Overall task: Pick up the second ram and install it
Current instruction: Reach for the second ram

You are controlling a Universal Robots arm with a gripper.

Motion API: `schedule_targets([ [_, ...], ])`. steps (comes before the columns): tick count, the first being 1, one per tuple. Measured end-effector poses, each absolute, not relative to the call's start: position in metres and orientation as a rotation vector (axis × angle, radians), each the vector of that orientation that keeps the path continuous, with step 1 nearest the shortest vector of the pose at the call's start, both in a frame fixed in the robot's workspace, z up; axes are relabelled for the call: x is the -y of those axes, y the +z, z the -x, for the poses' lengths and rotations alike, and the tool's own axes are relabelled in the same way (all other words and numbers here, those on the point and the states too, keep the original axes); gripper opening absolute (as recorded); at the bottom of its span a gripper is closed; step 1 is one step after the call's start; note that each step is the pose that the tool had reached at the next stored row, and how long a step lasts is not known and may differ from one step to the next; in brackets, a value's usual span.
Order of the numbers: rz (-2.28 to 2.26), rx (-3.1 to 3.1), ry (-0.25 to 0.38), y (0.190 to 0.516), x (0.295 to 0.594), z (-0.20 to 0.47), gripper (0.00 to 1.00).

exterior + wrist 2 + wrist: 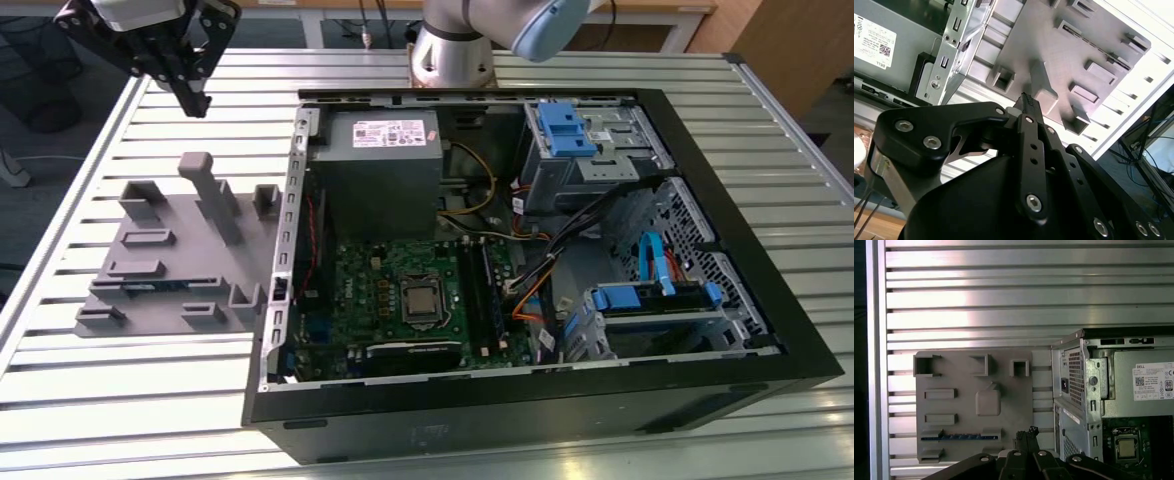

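The second ram (959,437) is a thin dark strip with a bluish edge, standing on edge in a slot of the grey holder tray (964,375). In the exterior view the ram (150,284) sits near the tray's (187,255) front end. My gripper (198,103) hangs well above the slatted table, beyond the tray's far end, shut with nothing in it. In both wrist views its black fingertips (1030,431) (1025,97) are pressed together, with the tray (1024,35) below them. The motherboard's long black slots (478,290) lie inside the open case.
The open black computer case (747,250) lies on the exterior view's right of the tray, its metal side wall (287,230) close to the tray. Inside are a power supply (380,160), blue drive cages (574,130) and loose cables (587,230). The tray has one upright post (214,195).
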State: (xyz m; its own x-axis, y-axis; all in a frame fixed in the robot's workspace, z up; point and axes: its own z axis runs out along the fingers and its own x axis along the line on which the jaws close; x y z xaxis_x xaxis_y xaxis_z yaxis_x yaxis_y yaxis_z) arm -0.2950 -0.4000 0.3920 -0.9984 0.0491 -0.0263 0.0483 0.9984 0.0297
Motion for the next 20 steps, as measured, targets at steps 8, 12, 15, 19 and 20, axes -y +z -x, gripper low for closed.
schedule_targets([
  [8,-0.076,-3.113,0.045,0.392,0.400,0.300,0.11],
  [12,-0.076,-3.113,0.045,0.392,0.400,0.302,0.11],
  [15,-0.076,-3.113,0.045,0.392,0.400,0.305,0.11],
  [19,-0.076,-3.113,0.045,0.392,0.400,0.308,0.11],
  [20,-0.076,-3.113,0.045,0.392,0.400,0.308,0.11],
])
